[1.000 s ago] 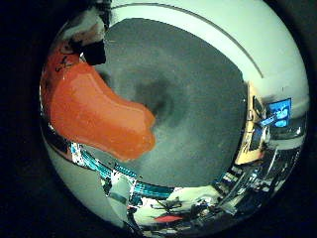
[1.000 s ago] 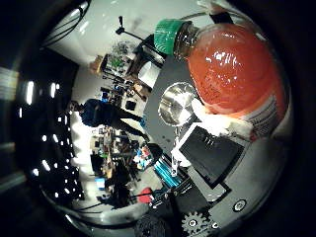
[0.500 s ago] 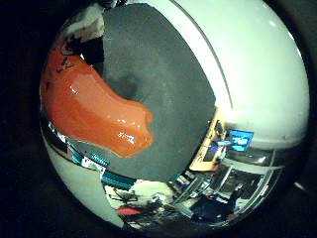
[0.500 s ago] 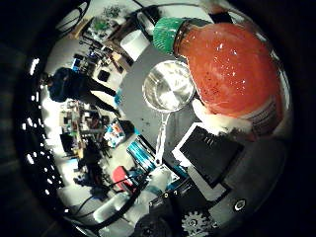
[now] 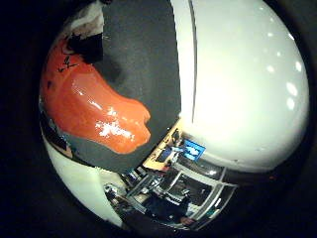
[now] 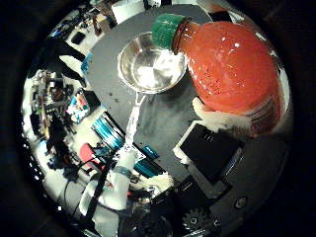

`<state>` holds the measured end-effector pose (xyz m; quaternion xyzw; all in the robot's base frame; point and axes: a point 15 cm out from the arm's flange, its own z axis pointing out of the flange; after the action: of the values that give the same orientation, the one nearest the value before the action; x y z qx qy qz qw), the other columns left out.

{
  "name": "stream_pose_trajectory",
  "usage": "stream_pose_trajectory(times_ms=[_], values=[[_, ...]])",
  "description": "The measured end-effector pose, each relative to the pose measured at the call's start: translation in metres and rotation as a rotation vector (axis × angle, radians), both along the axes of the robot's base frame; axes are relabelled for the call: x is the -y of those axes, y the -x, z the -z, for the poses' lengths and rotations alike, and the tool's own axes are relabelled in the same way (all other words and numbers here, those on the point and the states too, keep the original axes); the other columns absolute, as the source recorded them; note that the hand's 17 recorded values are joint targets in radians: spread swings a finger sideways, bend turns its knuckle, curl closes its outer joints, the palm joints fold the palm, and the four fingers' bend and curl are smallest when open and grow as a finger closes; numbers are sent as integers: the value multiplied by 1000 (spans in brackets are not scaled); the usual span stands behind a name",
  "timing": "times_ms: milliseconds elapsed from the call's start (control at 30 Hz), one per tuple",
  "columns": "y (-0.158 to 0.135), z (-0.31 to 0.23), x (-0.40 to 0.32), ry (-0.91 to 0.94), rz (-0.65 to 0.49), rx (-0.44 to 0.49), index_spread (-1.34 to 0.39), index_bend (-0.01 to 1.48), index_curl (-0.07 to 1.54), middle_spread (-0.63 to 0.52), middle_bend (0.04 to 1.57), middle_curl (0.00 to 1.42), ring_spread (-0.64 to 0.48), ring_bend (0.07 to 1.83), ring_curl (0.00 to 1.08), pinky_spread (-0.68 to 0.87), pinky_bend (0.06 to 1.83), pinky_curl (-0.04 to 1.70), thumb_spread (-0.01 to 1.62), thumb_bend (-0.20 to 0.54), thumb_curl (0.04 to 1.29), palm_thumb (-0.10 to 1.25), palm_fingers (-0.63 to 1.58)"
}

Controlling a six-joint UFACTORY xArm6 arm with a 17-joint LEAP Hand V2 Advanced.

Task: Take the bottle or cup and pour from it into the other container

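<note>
A bottle (image 6: 232, 64) of orange-red liquid is held close against the palm, and much of both palm views is filled by it. It is clamped by the hand (image 6: 217, 148), whose white fingertip (image 6: 217, 118) is pressed against the bottle's side beside the label, with black finger parts lying just below it. The bottle is tilted, its green cap (image 6: 168, 30) still on, and the cap is seen over the rim of a steel pan (image 6: 150, 64) at about two o'clock of the bowl. The pan stands on a dark mat (image 6: 168, 123); its bowl looks empty and shiny, and its long handle (image 6: 132, 121) runs away from the bowl toward seven o'clock. Beyond the mat's edge a white wall or panel is seen, and farther off a cluttered room.
</note>
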<state>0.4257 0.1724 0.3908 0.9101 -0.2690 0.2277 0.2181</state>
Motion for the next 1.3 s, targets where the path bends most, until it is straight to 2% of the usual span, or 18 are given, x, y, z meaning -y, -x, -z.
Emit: stream_pose_trajectory(times_ms=[100,267,567,867,1300], values=[[1,2,-7,84,17,-26,-234,1159,923,-179,1265,1014,-289,1264,993,-269,1160,1054,99,-18,952,1166,1073],[-8,0,-19,300,-9,37,-235,1161,927,-179,1262,1015,-291,1272,1001,-272,1157,1060,108,-18,949,1157,1076],[-9,15,-46,447,-62,82,-235,1158,930,-181,1255,1025,-290,1273,1002,-273,1161,1059,122,-17,951,1149,1078],[-11,19,-61,549,-96,127,-236,1156,932,-182,1250,1031,-290,1265,1005,-269,1165,1055,138,-16,956,1155,1079],[4,17,-69,493,-104,106,-236,1156,934,-186,1241,1040,-290,1264,1008,-266,1169,1051,153,-17,966,1153,1078]])
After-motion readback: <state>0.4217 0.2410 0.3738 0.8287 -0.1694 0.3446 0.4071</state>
